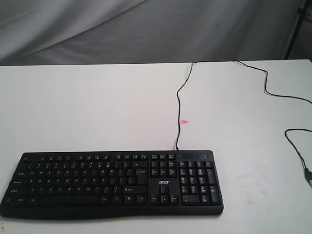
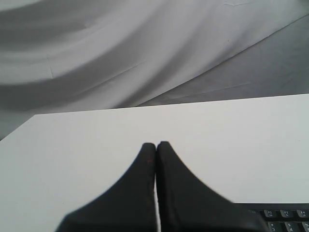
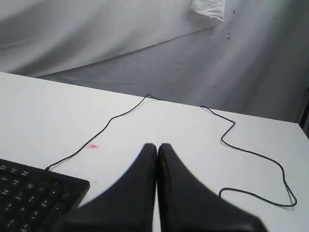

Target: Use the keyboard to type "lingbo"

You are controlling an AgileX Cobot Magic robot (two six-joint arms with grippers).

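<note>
The wide black keyboard (image 1: 114, 184) with a white "acer" logo lies flat near the front edge of the white table (image 1: 97, 107); its thin black cable (image 1: 180, 105) runs to the back edge. Neither arm shows in the exterior view. In the left wrist view my left gripper (image 2: 156, 144) is shut with nothing in it, above bare table, a corner of the keyboard (image 2: 282, 217) just beside it. In the right wrist view my right gripper (image 3: 157, 145) is also shut and empty, with the keyboard's corner (image 3: 34, 195) to one side.
The keyboard's black cable (image 1: 297, 124) with a plug snakes on over the table's right side, seen as the loose cable (image 3: 251, 159) in the right wrist view. A small pink mark (image 1: 185, 122) sits behind the keyboard. Grey cloth (image 1: 146, 29) hangs behind the table.
</note>
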